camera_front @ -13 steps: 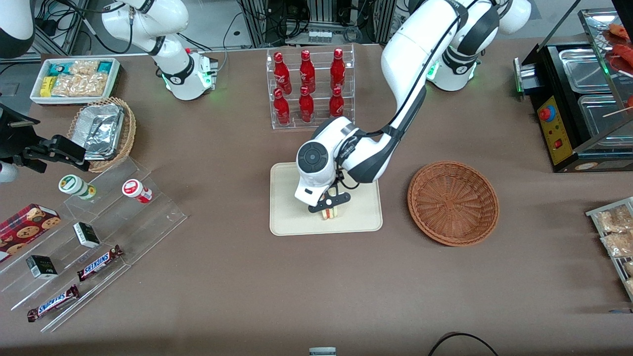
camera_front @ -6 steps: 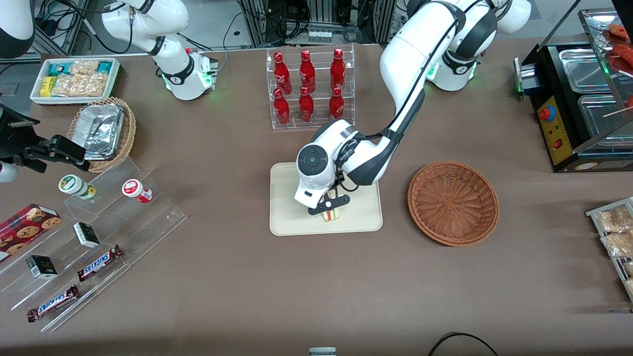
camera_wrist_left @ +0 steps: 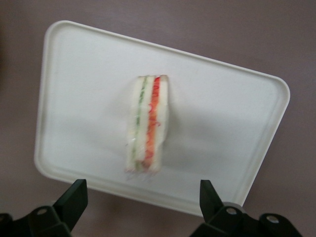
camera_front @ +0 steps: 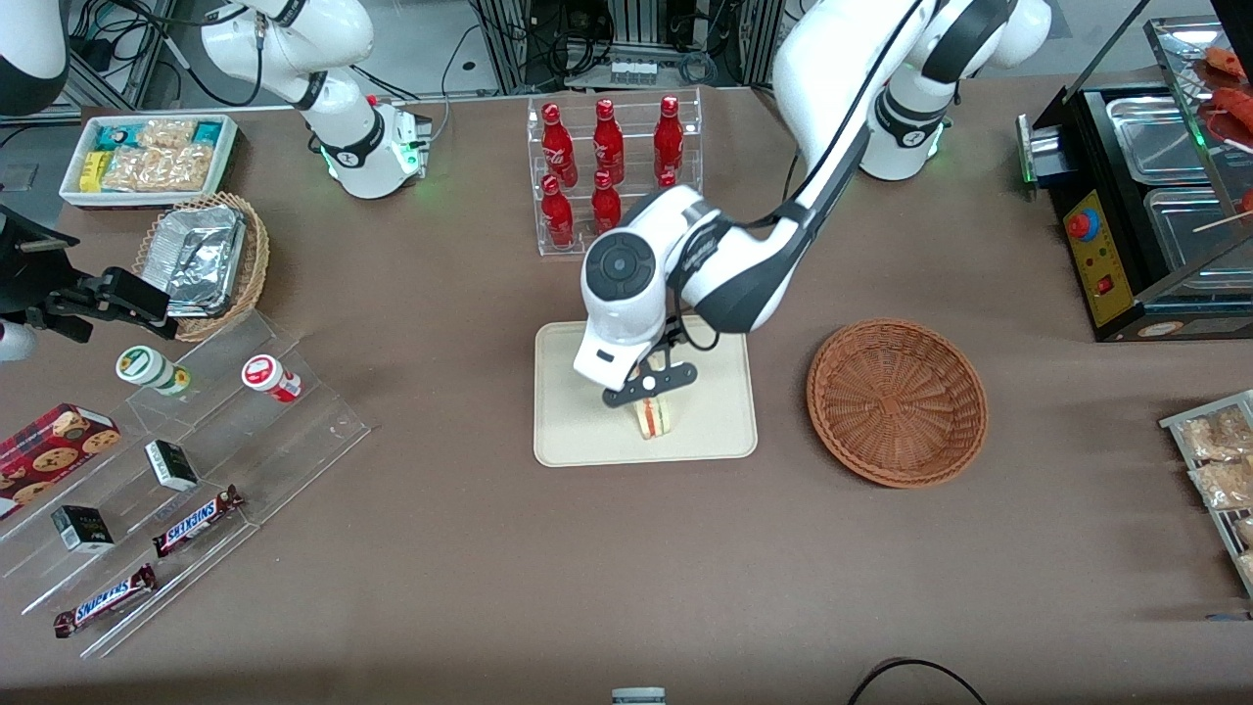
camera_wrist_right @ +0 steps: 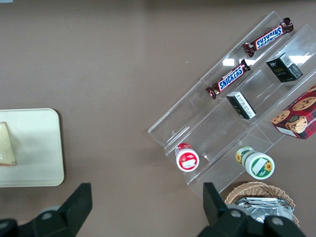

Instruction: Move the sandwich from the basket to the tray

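The sandwich, a pale bread wedge with red, green and yellow layers on its cut edge, rests on the cream tray. The left wrist view looks straight down on the sandwich in the middle of the tray. My gripper hangs open well above the sandwich, and its black fingertips are spread wide with nothing between them. The reddish-brown wicker basket lies empty beside the tray, toward the working arm's end of the table. The right wrist view catches the tray's corner and the sandwich's white side.
A clear rack of red bottles stands farther from the front camera than the tray, close to my arm. A clear stepped shelf with snack bars and jars, a tan basket of foil containers and a white snack box lie toward the parked arm's end.
My gripper has let go of the sandwich and risen off the tray. The sandwich stays where it was set down.
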{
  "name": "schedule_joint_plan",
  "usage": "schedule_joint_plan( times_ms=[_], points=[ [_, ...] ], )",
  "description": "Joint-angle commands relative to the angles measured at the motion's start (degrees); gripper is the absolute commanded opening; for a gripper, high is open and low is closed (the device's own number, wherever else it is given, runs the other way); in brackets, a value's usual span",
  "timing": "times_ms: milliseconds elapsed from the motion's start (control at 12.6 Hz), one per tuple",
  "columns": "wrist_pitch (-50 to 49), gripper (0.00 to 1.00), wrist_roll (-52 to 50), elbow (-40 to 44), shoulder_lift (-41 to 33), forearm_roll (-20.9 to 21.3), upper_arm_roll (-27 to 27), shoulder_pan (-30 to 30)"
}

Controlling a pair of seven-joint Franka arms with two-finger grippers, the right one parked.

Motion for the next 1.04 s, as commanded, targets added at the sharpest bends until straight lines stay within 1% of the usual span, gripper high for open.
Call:
schedule_joint_plan(
  times_ms=[0, 159, 319, 478, 796, 956],
  points=[
    [-5.21, 1.00, 9.27, -2.00, -4.58, 0.43, 0.85, 0.83],
    [-7.16, 1.00, 10.82, -7.25, -9.41, 0.60, 1.47, 2.67],
    [-8.91, 1.00, 11.60, -10.95, -12.84, 1.83, 4.53, 3.73],
    [-9.09, 1.00, 18.16, -14.29, -14.78, 2.19, 5.25, 7.14],
    [-9.18, 1.00, 32.13, -21.58, -22.33, 2.10, 5.16, 16.19],
    [-9.27, 1.00, 36.90, -24.75, -25.76, 2.10, 5.25, 20.24]
  ],
)
